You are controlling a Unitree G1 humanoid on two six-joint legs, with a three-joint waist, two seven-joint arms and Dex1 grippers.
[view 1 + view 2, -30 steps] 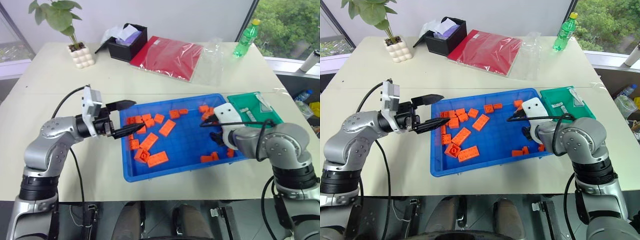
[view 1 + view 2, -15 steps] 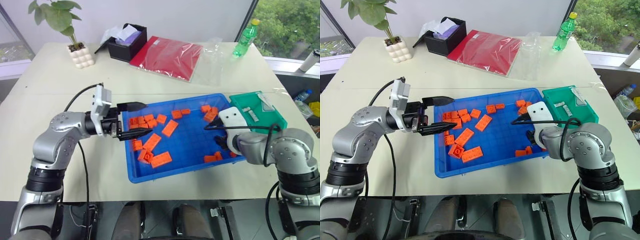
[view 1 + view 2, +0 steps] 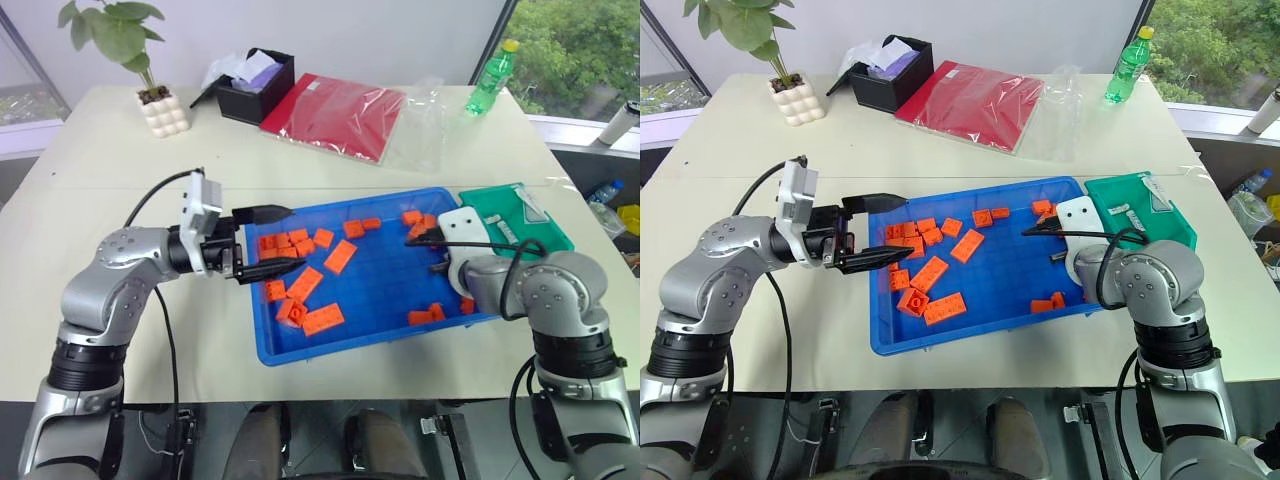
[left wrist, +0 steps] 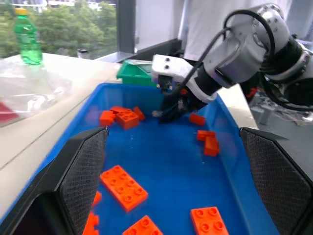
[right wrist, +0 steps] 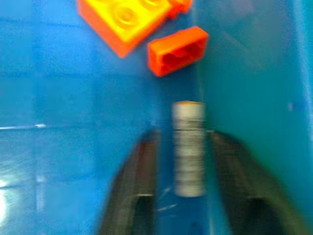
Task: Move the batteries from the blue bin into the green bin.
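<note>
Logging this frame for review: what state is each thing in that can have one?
Left pincer: open, level over the blue bin's end, holding nothing.
Right pincer: closing on a battery.
Blue bin: flat on the table, orange bricks scattered inside.
Green bin: upright beside the blue bin, some small pieces inside.
Green bottle: upright, capped.
Black box: open, papers inside.

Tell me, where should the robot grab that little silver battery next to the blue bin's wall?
Probably across its middle, coming down from above. The battery is a slim cylinder lying close along the wall of the blue bin, so there's little room from the side. The right gripper has one finger on each long side.
</note>
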